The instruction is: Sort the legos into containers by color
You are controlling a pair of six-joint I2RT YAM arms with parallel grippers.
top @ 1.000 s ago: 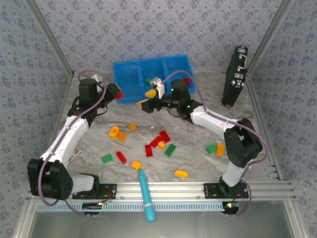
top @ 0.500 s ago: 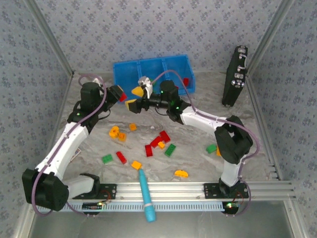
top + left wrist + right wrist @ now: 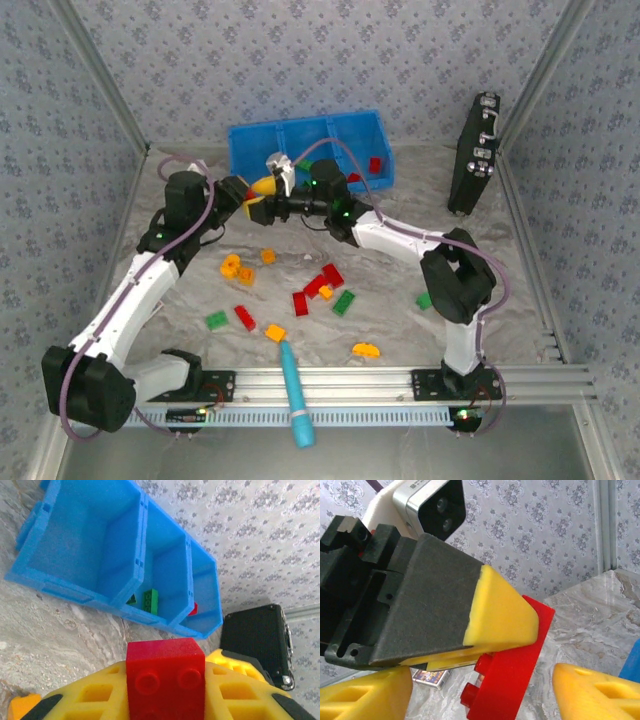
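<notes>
Two robot arms meet nose to nose just in front of the blue tray, off its left compartment. The left gripper pinches a red brick between its yellow pads, studs facing the wrist camera. The right gripper faces it with its fingers spread to either side of that same brick, clear of it on both sides in the right wrist view.

The tray's left compartment is bare blue plastic. Its middle compartment holds a green brick against the near wall, with a darker piece beside it too small to identify. The right compartment holds a second red brick.

On the table, well in front of the tray, lie the loose bricks:
- an orange pair and a single orange one nearest the tray;
- a red cluster with a green brick just beside it;
- a green, a red and an orange piece farther out;
- another orange one farthest from the tray.

A teal stick lies across the rail at the edge opposite the tray. A black case stands upright to the tray's right.
</notes>
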